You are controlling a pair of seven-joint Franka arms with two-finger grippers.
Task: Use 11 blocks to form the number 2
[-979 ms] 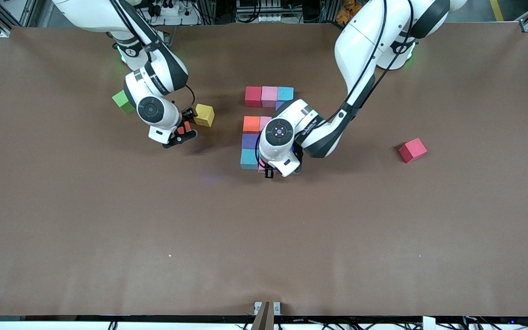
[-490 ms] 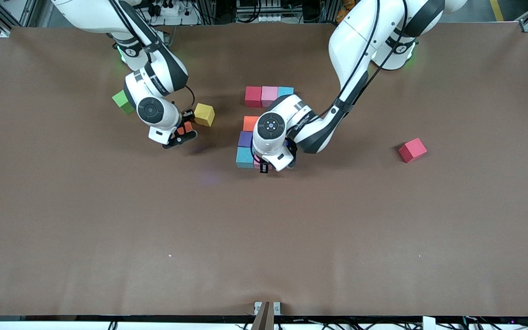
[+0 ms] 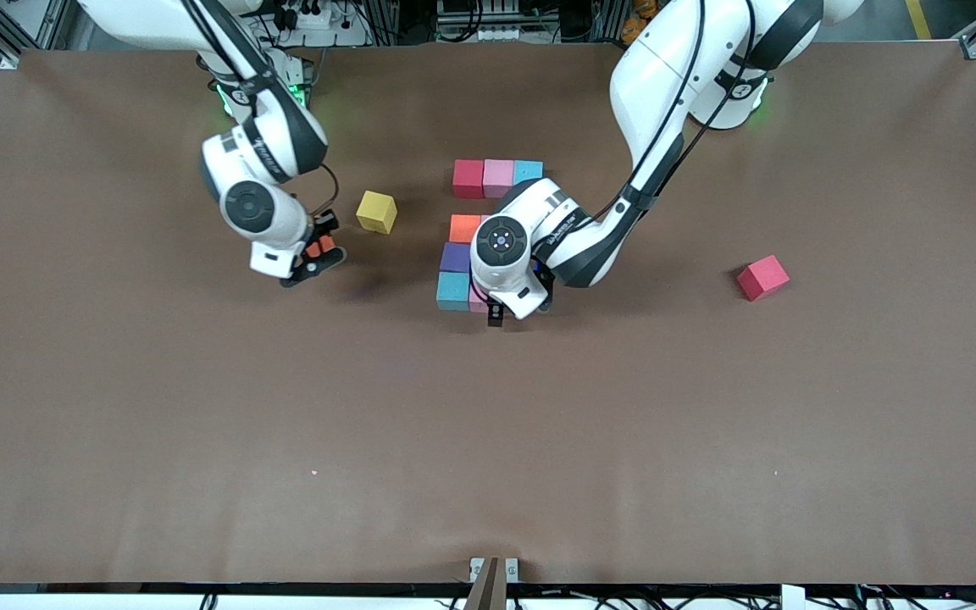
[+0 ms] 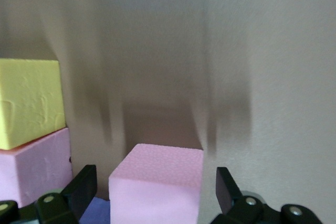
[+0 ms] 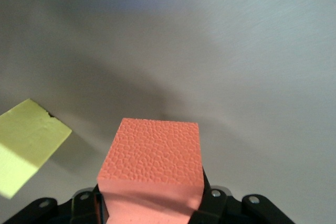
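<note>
While the right gripper (image 3: 316, 252) is hanging above the tabletop (image 3: 488, 440) toward the right arm's end, its fingers are clenching an orange block (image 5: 152, 169), lifted clear of the surface, with the yellow block (image 3: 376, 212) sitting on the tabletop just beside it. In the right wrist view the orange block is filling the space between the fingers.

Over the lowest row of the unfinished number 2 (image 3: 479, 229), the left gripper (image 4: 152, 195) is standing with its fingers spread, and a pink block (image 4: 157, 184) is sitting between them untouched, gaps showing on both sides in the left wrist view. That pink block is lying beside the blue block (image 3: 454, 291) at the end of the figure nearest the front camera. Farther from the camera, a purple block (image 3: 455, 257) and an orange one (image 3: 464, 228) are lining up, and the top row is showing red (image 3: 468, 178), pink (image 3: 499, 177) and blue (image 3: 528, 171).

A loose red block (image 3: 762, 278) is lying well apart, toward the left arm's end of the tabletop.
</note>
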